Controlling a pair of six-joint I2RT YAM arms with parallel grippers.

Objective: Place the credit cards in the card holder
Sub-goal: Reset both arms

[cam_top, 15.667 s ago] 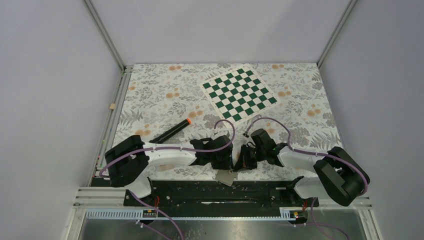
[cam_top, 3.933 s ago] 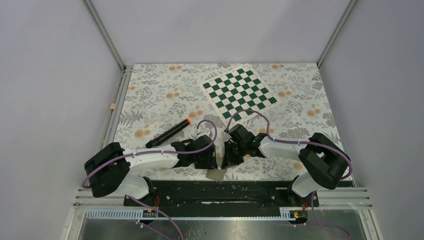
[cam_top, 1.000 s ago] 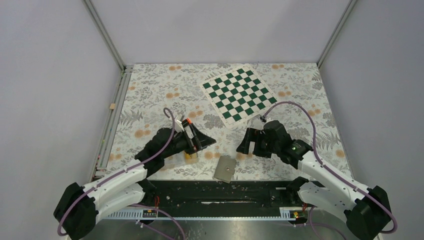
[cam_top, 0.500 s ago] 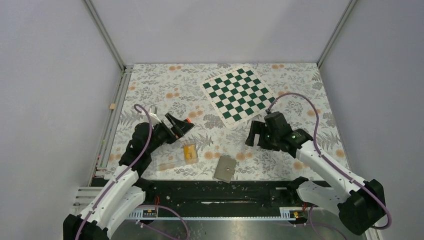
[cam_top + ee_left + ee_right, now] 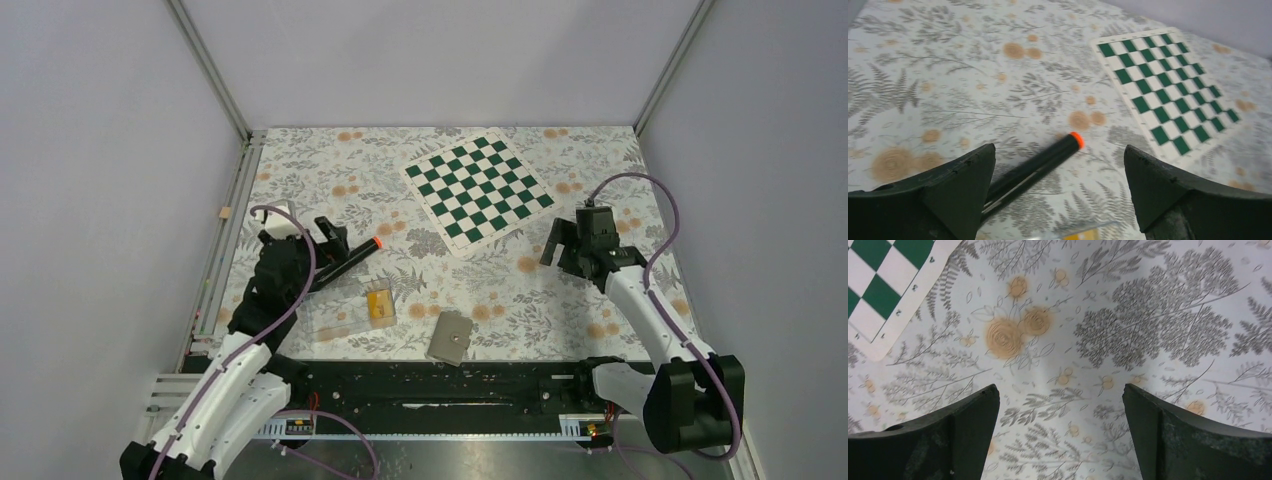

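Top external view: the left gripper [image 5: 330, 232] is seen over the left side of the flower-patterned table [image 5: 300, 170], its fingers spread wide with nothing between them. The near end of a black marker [image 5: 350, 254] is hidden beneath it, and only the orange-tipped far end is shown. The right gripper [image 5: 560, 243] is poised at the right, near the chessboard [image 5: 478, 187], its fingers likewise wide apart and empty. A clear tray [image 5: 335, 318], hard to make out against the pattern, is set near the front edge, left of centre. The credit cards [image 5: 379, 304] are held in its right end as an orange-yellow patch; their number cannot be told. The card holder [image 5: 451, 336] is laid to the right of the tray, near it but apart, closed with its stud facing up, so that its pockets are hidden. From the left wrist, only a yellow sliver of the cards is caught at the lower edge, the rest being cut off. From the right wrist, just a corner of the chessboard is shown at upper left.
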